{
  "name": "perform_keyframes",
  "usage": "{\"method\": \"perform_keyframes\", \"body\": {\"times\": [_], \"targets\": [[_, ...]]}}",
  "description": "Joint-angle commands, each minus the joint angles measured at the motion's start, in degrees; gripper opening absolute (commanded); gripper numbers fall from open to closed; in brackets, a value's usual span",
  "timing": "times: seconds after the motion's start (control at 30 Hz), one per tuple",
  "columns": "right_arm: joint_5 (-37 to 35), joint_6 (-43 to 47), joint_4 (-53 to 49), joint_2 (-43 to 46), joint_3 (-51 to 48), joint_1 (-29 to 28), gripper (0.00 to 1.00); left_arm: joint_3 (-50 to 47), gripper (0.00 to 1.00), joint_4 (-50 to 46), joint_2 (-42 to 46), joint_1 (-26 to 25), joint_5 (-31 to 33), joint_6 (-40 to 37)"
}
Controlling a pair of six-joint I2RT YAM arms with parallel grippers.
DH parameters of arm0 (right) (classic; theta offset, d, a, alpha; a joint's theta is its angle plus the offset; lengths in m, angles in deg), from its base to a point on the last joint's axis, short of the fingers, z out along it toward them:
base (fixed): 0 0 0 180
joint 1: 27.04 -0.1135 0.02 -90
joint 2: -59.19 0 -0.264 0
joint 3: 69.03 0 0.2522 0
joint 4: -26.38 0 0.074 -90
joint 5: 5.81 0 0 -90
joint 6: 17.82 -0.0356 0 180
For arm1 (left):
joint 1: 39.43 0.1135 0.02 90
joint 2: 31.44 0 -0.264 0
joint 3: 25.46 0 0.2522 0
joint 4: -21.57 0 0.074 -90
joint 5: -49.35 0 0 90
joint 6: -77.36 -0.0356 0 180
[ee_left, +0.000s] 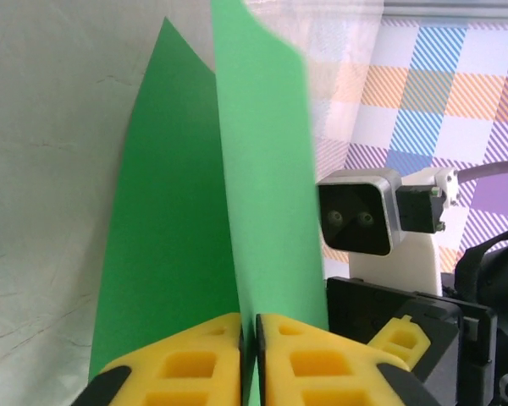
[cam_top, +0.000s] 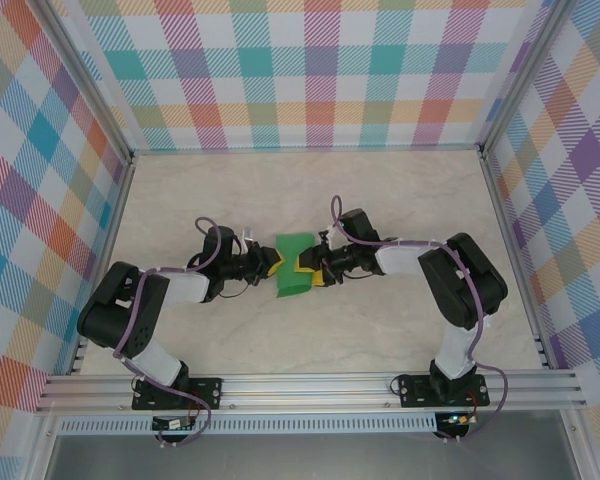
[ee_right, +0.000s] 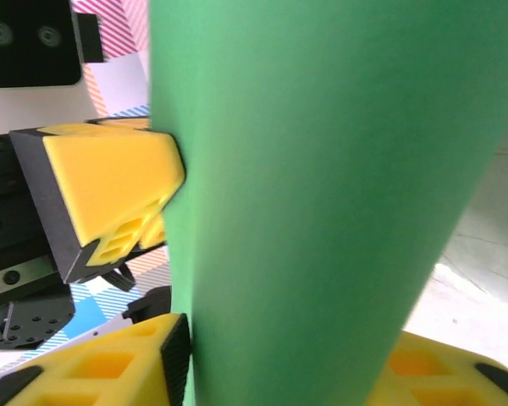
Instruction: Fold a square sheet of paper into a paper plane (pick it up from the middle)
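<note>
The square sheet of paper (cam_top: 293, 266), bright green and folded to a narrow strip, is held up off the table between the two grippers. My left gripper (cam_top: 271, 264) is shut on its edge; in the left wrist view the yellow fingers (ee_left: 195, 364) pinch the thin sheet (ee_left: 262, 169) at the gripper (ee_left: 248, 338). My right gripper (cam_top: 311, 267) faces it from the other side. In the right wrist view the paper (ee_right: 322, 186) bulges between wide-apart fingers (ee_right: 110, 368), and the left one's pad touches it. The other finger is partly behind the paper. The left gripper's finger (ee_right: 110, 194) shows at the sheet's far edge.
The pale marble tabletop (cam_top: 400, 200) lies inside a metal frame with plaid walls (cam_top: 320, 70) on three sides. A front rail (cam_top: 310, 385) carries both arm bases. The right arm's wrist camera (ee_left: 360, 211) sits close behind the paper.
</note>
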Motion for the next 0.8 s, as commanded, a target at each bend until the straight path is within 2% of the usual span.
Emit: {"method": "perform_keyframes", "body": {"times": [0.0, 0.2, 0.33, 0.77], "targets": [[-2.6, 6.3, -9.8, 1.3, 1.4, 0.8, 0.53, 1.6, 0.05, -0.2, -0.3, -1.4, 0.8, -1.5], [-15.5, 13.7, -23.8, 7.9, 3.2, 1.6, 0.72, 3.4, 0.02, -6.3, -0.2, -2.9, 1.9, -7.1], [-22.9, 15.3, -27.5, 10.8, 3.6, 1.6, 0.75, 6.0, 0.02, -10.6, -1.7, -4.0, 2.2, -10.3], [-22.3, 13.6, -29.5, 4.1, 7.1, 1.6, 0.72, 11.1, 0.01, -13.4, -8.4, -8.1, 4.2, -12.2]]}}
